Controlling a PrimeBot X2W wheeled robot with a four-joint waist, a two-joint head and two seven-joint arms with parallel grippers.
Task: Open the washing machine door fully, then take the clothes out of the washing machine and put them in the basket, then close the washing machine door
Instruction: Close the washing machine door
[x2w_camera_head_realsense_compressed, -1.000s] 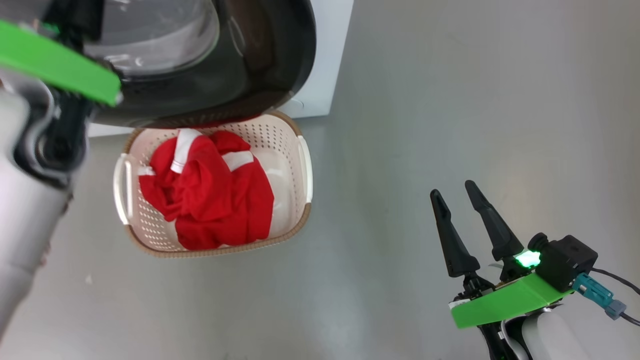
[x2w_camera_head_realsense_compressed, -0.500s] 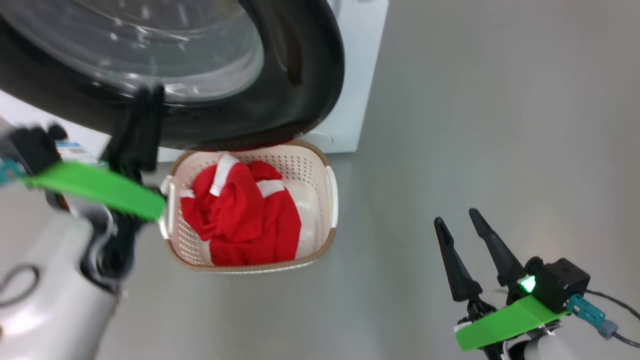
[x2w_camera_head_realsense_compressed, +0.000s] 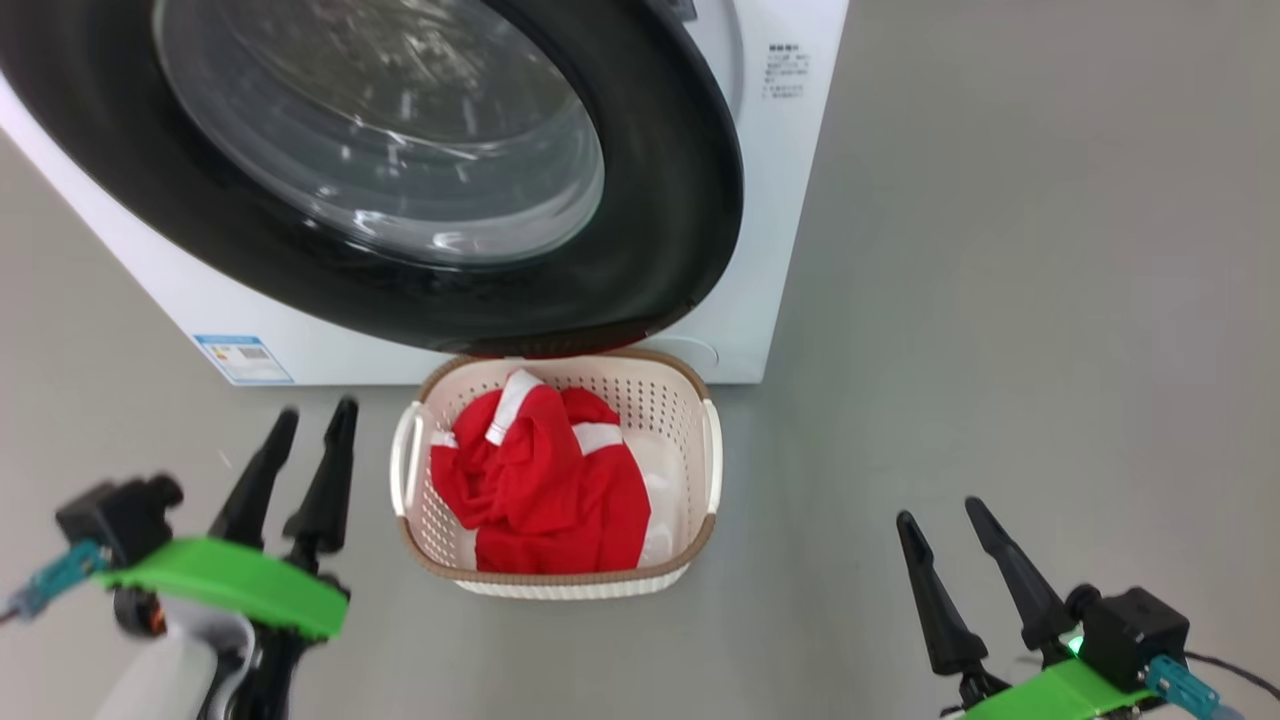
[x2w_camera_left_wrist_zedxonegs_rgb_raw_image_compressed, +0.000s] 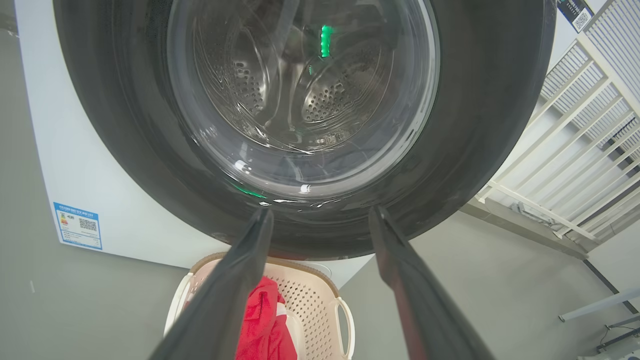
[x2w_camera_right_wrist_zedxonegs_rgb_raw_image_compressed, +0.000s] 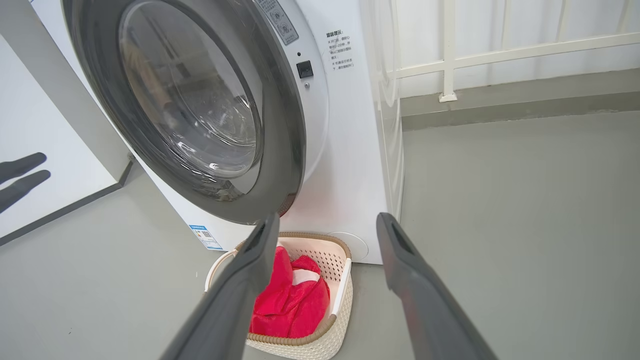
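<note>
glossy black plastic, head view: the washing machine door (x2w_camera_head_realsense_compressed: 690, 200) is standing ajar on the white washing machine (x2w_camera_head_realsense_compressed: 790, 200), its glass bulging outward. the basket (x2w_camera_head_realsense_compressed: 560, 578) is sitting on the grey floor (x2w_camera_head_realsense_compressed: 1000, 300) just in front, its far rim tucked under the door's lower edge, with the clothes (x2w_camera_head_realsense_compressed: 540, 490) heaped red inside it. the left gripper (x2w_camera_head_realsense_compressed: 318, 408) is hovering just beside the basket's left side, fingers parted and carrying nothing. the right gripper (x2w_camera_head_realsense_compressed: 938, 511) is hanging well apart at the lower right, jaws spread, likewise empty. left wrist view: the left fingers are framing the door's lower rim without touching it, standing wide apart. the steel drum (x2w_camera_left_wrist_zedxonegs_rgb_raw_image_compressed: 325, 95) is showing through the glass with no red in it. right wrist view: the right gripper is pointing toward the basket with its jaws splayed. the door is looking still partly open, and the latch is not caught. risk, as judged: an unlatched door is liable to be swinging out, leaving the last step undone. a further push from the left arm, coming in low, is risking a knock on the basket and a shifted load.
</note>
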